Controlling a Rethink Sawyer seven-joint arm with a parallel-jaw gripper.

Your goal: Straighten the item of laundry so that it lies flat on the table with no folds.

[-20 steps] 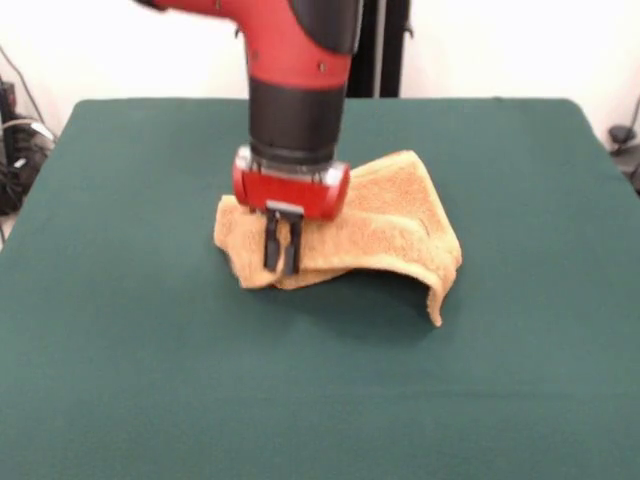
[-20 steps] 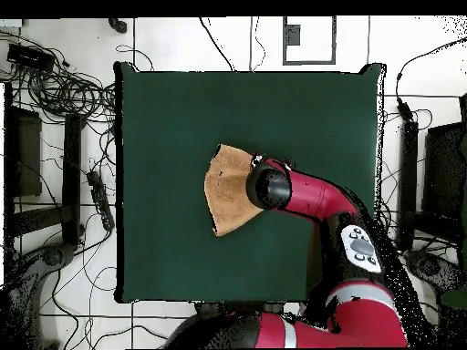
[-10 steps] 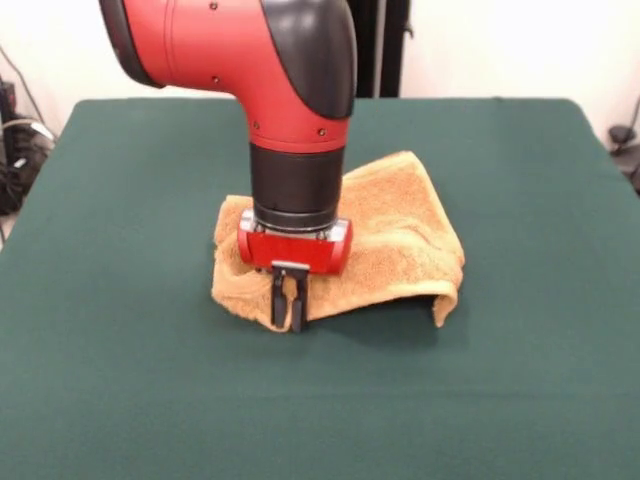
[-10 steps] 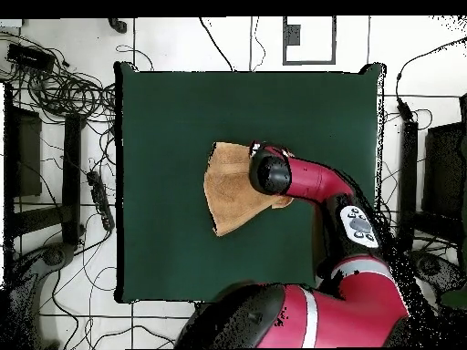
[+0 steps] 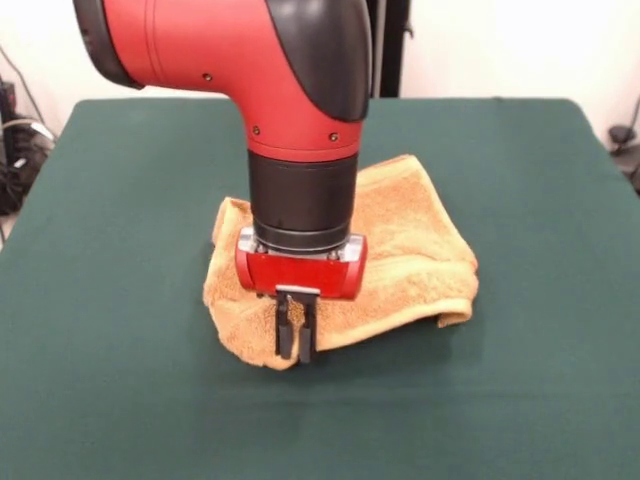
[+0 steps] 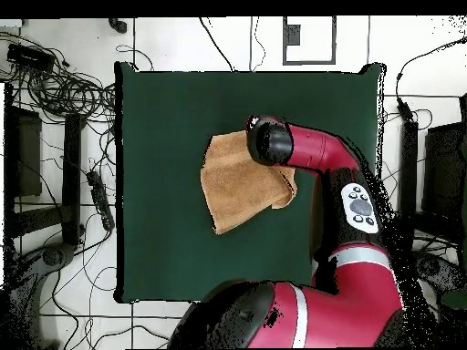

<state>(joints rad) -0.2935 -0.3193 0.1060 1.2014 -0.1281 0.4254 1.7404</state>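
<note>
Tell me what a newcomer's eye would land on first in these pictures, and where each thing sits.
The bulky red and black arm dominates, coming down over the middle of the dark green table. Under it lies a rumpled orange-tan terry-cloth towel, folded over on itself rather than flat. The gripper is shut on the towel's near edge, low at the table.

I count one towel [image 5: 400, 250] lying on one green table [image 5: 120, 330]. I have one arm [image 5: 300, 150] over it, ending in one hand [image 5: 296, 335] with two dark fingers [image 5: 284, 335]. Nothing more to count on the table.
</note>
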